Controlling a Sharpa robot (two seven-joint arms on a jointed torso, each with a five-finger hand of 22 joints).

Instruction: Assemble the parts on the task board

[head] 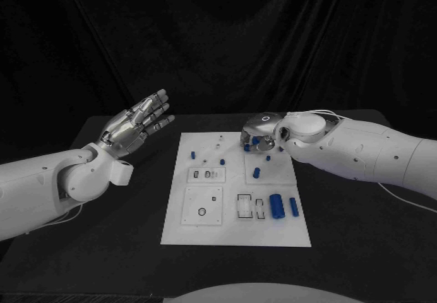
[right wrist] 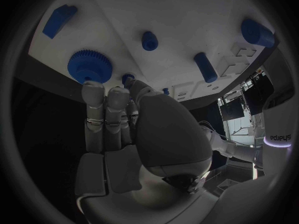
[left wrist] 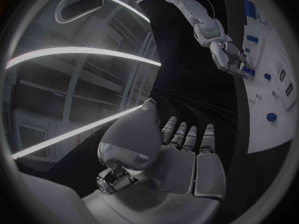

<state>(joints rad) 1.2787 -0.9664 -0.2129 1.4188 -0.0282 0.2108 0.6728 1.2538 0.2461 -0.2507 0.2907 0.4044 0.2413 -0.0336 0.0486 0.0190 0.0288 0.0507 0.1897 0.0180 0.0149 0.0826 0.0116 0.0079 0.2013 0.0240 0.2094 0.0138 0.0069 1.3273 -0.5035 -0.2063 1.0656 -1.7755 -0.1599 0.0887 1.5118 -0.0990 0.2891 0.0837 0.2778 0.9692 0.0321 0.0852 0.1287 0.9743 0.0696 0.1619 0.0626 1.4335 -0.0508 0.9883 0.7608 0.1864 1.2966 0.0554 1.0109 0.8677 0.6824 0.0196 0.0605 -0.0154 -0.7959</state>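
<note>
Black cloth hung behind a matt black table (head: 119,208), on which the white task board (head: 232,233) lay flat, its long sides running away from the robot.

Nearest the robot, by the board's near right part, two blue cylinders lay side by side, the thicker (head: 276,206) inboard of the thinner (head: 294,206), both with their long axes running near-to-far along the board. Just left of them sat a rectangular slot frame (head: 244,206), and further left a square recessed plate (head: 202,206). Towards the middle, a short blue peg (head: 257,172) lay near the right edge and another (head: 193,154) near the left edge. All blue parts appeared smooth, hard plastic; the board looked rigid and matt.

At the far right corner the right hand (head: 257,140) was poised over the board, fingers pointing down and drawn close together. The right wrist view showed the fingertips (right wrist: 93,92) just beside a blue toothed gear (right wrist: 89,65) and a small blue stud (right wrist: 128,77); whether anything was pinched could not be told. The stud lay directly beyond the fingertips, its axis upright to the board, so this hand was judged the better placed for the coming move.

The left hand (head: 136,124) was held clear of the board, off its far left corner, raised with palm open, fingers extended and slightly spread, holding nothing.
</note>
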